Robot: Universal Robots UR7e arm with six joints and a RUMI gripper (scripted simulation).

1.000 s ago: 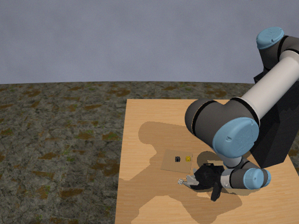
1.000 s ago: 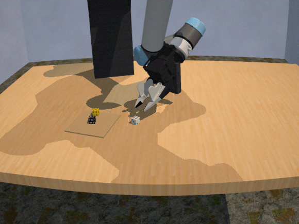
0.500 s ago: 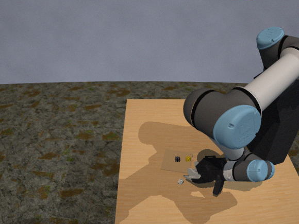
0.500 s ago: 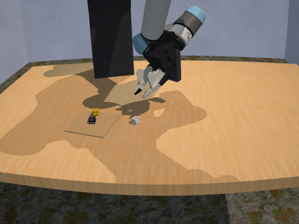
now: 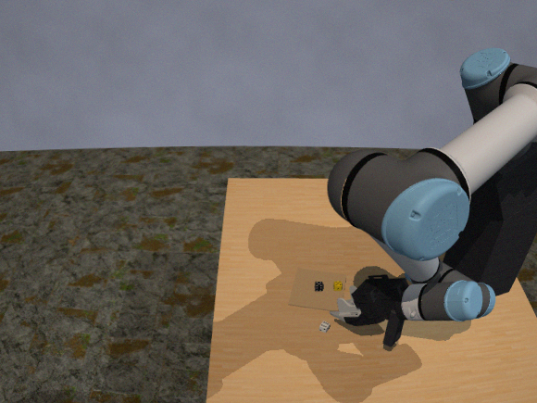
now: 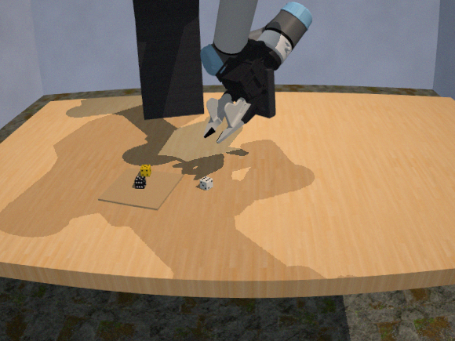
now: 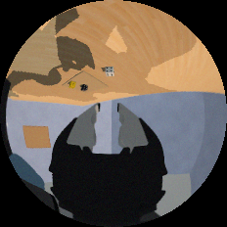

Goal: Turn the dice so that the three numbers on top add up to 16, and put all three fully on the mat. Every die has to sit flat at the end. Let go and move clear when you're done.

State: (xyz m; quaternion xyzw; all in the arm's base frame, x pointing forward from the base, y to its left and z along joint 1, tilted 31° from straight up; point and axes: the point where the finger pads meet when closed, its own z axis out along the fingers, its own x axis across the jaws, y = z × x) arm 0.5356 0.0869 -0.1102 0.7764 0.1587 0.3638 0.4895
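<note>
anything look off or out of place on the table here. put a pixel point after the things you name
One thing: the white die (image 5: 324, 326) (image 6: 206, 183) (image 7: 109, 71) sits on the bare wood beside the mat (image 5: 301, 297) (image 6: 147, 202), while the black die (image 5: 318, 286) (image 6: 140, 182) (image 7: 84, 87) and yellow die (image 5: 338, 285) (image 6: 145, 170) (image 7: 72, 84) are on it. Nothing appears spilled or damaged.

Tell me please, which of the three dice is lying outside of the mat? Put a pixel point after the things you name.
The white die (image 5: 324, 326) (image 6: 206, 183) (image 7: 109, 71). It sits on the bare table top, while the black and yellow dice are on the mat.
</note>
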